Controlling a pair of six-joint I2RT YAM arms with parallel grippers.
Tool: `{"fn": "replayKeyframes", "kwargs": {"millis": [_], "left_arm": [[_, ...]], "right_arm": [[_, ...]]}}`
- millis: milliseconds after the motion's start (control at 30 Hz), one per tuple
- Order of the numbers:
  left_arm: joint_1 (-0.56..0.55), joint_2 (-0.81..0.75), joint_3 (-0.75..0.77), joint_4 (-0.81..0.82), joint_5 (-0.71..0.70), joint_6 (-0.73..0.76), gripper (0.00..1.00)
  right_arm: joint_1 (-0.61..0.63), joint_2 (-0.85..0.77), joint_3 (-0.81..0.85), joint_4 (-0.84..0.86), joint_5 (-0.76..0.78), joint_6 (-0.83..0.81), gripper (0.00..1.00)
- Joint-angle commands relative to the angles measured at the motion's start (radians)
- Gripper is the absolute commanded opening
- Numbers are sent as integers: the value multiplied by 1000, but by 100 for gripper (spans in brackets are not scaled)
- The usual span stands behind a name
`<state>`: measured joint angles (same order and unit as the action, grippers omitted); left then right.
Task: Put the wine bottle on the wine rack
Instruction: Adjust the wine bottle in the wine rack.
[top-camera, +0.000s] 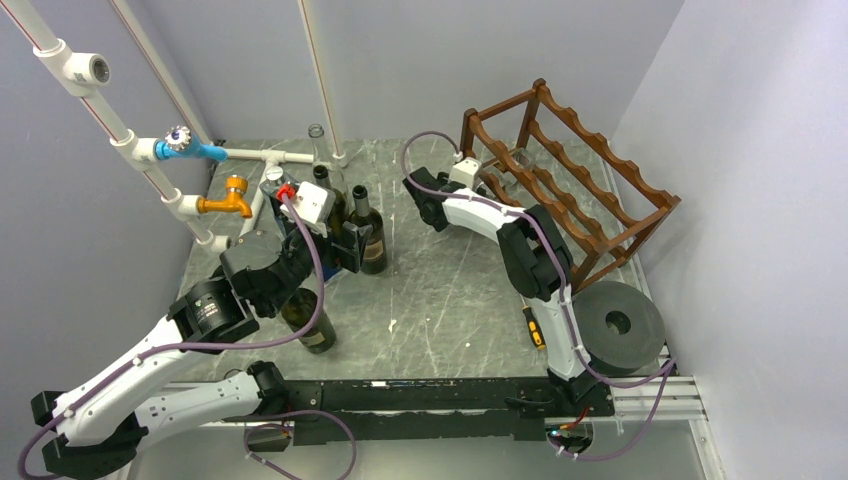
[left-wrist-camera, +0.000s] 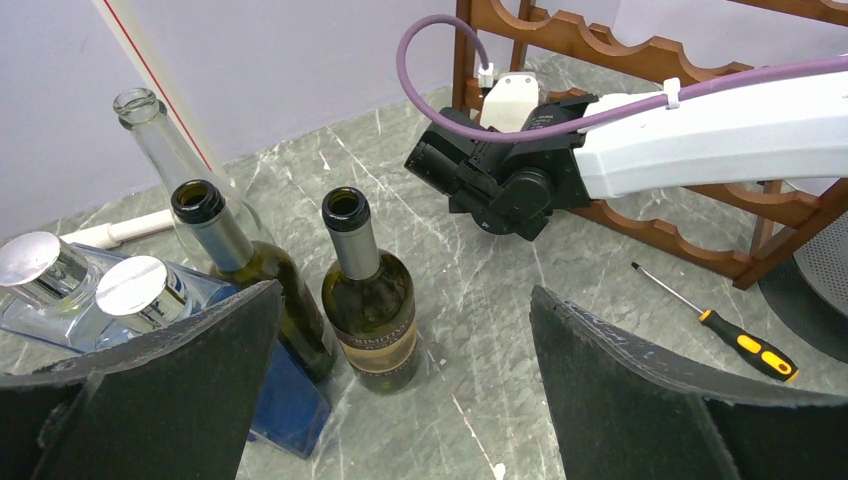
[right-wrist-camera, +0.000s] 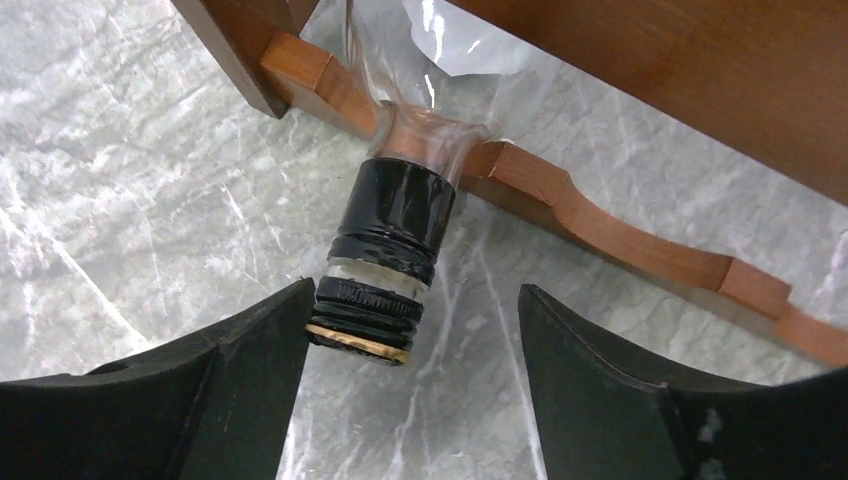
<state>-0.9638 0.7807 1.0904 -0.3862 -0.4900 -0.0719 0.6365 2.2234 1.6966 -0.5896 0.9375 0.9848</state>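
The dark reddish-brown wine rack (top-camera: 585, 165) stands at the back right and shows in the left wrist view (left-wrist-camera: 640, 50). A clear wine bottle (top-camera: 515, 158) lies in a lower tier. Its black-capped neck (right-wrist-camera: 392, 245) sticks out over a scalloped rail (right-wrist-camera: 600, 220). My right gripper (right-wrist-camera: 415, 305) is open around the cap end. The cap is close to the left finger (right-wrist-camera: 250, 350) and apart from the right one. My left gripper (left-wrist-camera: 405, 290) is open and empty. It hovers beside two upright dark green bottles (left-wrist-camera: 372, 300) (left-wrist-camera: 255, 270).
A clear empty bottle (left-wrist-camera: 160, 140) and blue square bottles with silver caps (left-wrist-camera: 130, 290) stand at the left. A green bottle (top-camera: 310, 322) stands under my left arm. A screwdriver (top-camera: 535, 328) and a grey disc (top-camera: 618, 322) lie near the rack. White pipes with taps (top-camera: 225, 195) run along the left wall.
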Motion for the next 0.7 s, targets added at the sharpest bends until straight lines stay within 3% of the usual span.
{"fn": "replayKeyframes", "kwargs": {"millis": [0,233,667], "left_arm": [[-5,-8,35,7,14,-5,99],[-4,-11,35,7,16,-6,99],[-4,-8,36,5,19,-7,99]], "right_arm": [[0,-27,54,-6,37,-149,79],[0,21,143,31,48,-313,76],[2,106,281,-117,111,-295,68]]}}
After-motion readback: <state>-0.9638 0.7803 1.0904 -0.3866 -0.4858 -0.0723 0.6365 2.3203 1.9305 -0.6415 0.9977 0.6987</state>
